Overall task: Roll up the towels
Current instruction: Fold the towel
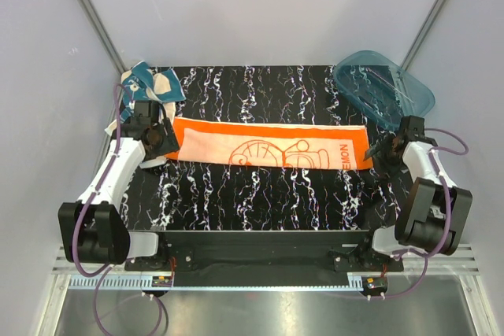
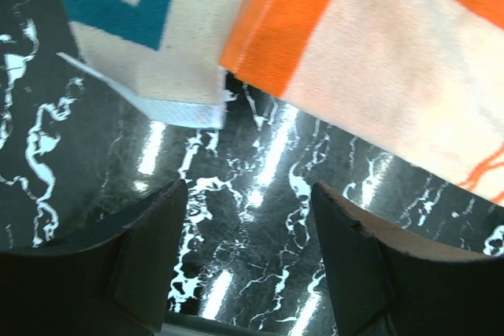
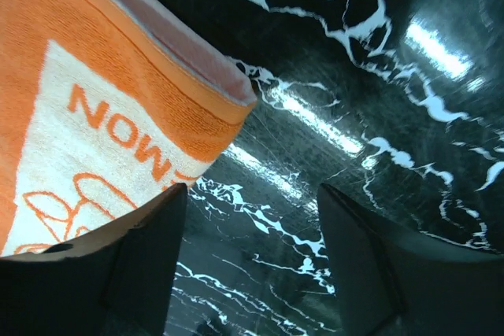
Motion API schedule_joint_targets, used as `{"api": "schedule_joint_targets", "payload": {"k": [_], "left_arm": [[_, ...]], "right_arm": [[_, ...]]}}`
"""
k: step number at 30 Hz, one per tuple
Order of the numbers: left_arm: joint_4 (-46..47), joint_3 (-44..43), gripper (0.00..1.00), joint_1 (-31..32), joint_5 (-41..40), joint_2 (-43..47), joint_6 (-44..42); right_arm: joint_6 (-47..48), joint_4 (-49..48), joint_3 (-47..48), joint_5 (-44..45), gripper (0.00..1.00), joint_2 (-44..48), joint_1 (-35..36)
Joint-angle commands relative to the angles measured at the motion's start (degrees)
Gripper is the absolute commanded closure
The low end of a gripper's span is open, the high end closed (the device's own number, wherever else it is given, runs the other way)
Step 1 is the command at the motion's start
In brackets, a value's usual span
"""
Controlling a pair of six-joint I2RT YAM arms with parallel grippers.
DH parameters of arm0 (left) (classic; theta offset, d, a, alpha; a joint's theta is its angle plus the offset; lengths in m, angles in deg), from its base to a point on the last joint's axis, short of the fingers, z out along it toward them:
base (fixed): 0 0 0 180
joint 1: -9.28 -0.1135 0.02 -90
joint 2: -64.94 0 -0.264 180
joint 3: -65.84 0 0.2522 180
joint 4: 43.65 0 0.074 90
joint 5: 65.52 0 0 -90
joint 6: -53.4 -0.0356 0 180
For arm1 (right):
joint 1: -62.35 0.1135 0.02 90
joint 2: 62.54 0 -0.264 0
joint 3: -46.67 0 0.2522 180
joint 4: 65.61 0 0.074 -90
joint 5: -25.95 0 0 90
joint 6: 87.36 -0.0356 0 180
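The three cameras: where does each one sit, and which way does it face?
Top external: above and behind the arms, looking down on the table; both arms show, left hand, right hand.
Left wrist: looks down past its open fingers at the orange towel and teal towel.
Right wrist: looks down past its open fingers at the orange towel's other end.
Shared: both wrist views show the orange towel.

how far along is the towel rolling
Nothing is rolled yet. The orange towel lies folded lengthwise into a long strip across the table; that looks like the only prep done. Nothing is in hand: the left tool and right tool are open over bare table, one at each end of it. Both rolls are left: the orange one, then the teal towel, which is bunched at the far left corner.
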Motion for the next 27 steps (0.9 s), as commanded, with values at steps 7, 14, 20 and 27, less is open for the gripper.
{"api": "schedule_joint_targets", "payload": {"k": [7, 14, 20, 27], "left_arm": [[2.7, -0.3, 0.29, 0.6, 3.6, 1.8, -0.9], [2.6, -0.1, 0.29, 0.6, 3.2, 1.6, -1.0], [2.6, 0.0, 0.29, 0.7, 2.6, 1.3, -1.1], [2.4, 0.0, 0.30, 0.9, 1.9, 0.8, -1.1]], "right_arm": [[-1.5, -6.4, -1.7, -3.4, 0.33, -5.0, 0.0], [-1.0, -9.7, -2.2, -3.3, 0.45, -8.7, -1.6], [0.1, -13.1, -2.3, -5.4, 0.53, -12.9, -4.5], [0.3, -16.1, -3.3, -7.5, 0.62, -15.6, -4.8]]}}
